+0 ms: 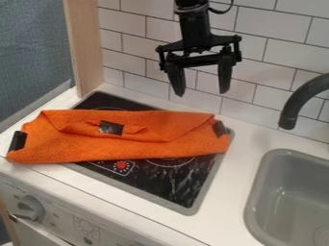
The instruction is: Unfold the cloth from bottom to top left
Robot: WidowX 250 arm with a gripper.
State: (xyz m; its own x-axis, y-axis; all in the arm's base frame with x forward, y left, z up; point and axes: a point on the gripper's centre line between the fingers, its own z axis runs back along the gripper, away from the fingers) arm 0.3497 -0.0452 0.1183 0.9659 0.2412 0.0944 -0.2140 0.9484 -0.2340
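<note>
Orange cloth [128, 149], folded, lies across hob [180, 185], L end (as viewed) over onto counter [234, 166]; hob + counter carry its wt. Dark patches at both ends [17, 141] [220, 129] and mid-fold [111, 127]; mid one prob. marks turned-in corner. Gripper [202, 93] above cloth's rear R part, clear of fabric: fingers spread, nothing held, pointing down, prob. so they can straddle edge. Next: likely pinch top layer only, draw twd. top L; risk: both layers caught, whole cloth dragged.
</note>
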